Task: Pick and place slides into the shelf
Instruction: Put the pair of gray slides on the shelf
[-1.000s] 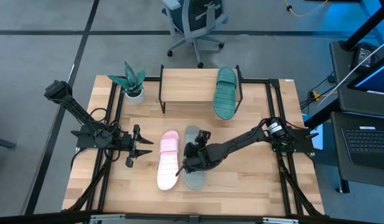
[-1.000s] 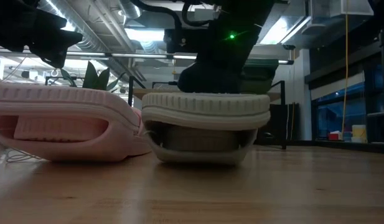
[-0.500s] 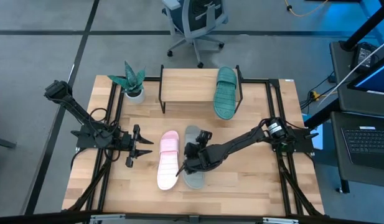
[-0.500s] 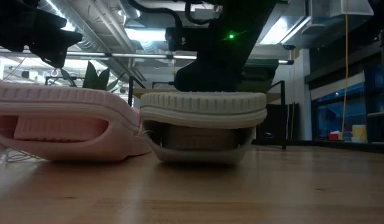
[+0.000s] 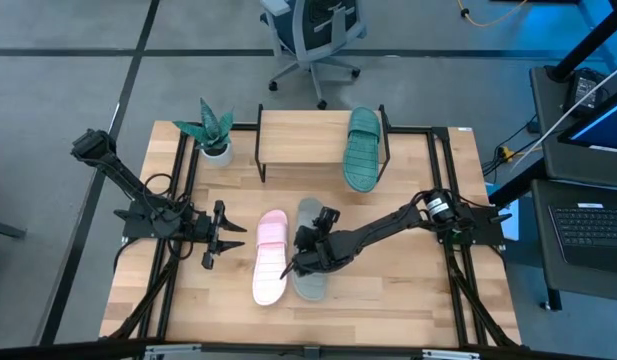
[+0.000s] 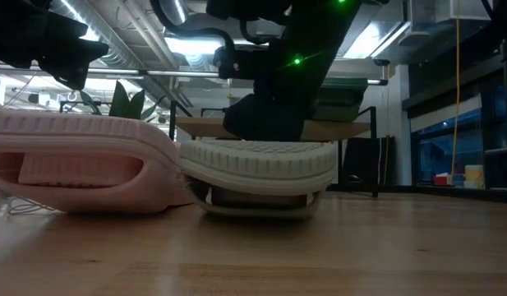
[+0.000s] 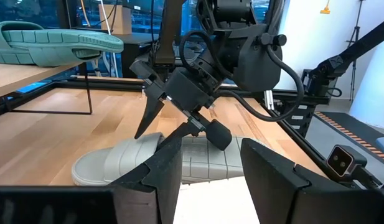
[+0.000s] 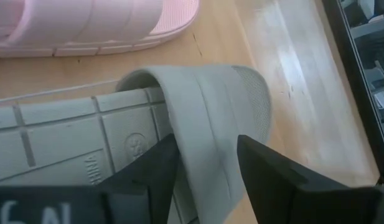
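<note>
The light grey slide (image 5: 310,214) lies sole up on the table beside the pale pink slide (image 5: 270,252), which is right way up. The teal slide (image 5: 363,148) rests on the right part of the shelf (image 5: 300,140). My right gripper (image 5: 299,263) is open and sits on the grey slide's far half, with the wide strap between its fingers. My left gripper (image 5: 217,238) is open and waits left of the pink slide, touching nothing. My right gripper comes down on the grey slide from above, slanting in from the table's right. Its open fingers stand astride the strap (image 8: 201,134) where it meets the sole's side, and one finger (image 7: 211,132) lies on the ribbed sole. The slide stays on the table, its strap (image 6: 257,200) arched above the sole.
A potted plant (image 5: 214,130) stands at the shelf's left end. The shelf's left and middle parts (image 5: 288,140) are bare wood. A narrow gap parts the pink slide (image 6: 72,156) from the grey one (image 6: 261,164). An office chair (image 5: 313,35) stands beyond the far edge.
My right gripper has moved down onto the grey slide and tipped a little toward the pink slide. The grey slide's sole has sunk, its strap still arches over it, and the slide has shifted slightly toward the pink slide. The left arm kept still.
</note>
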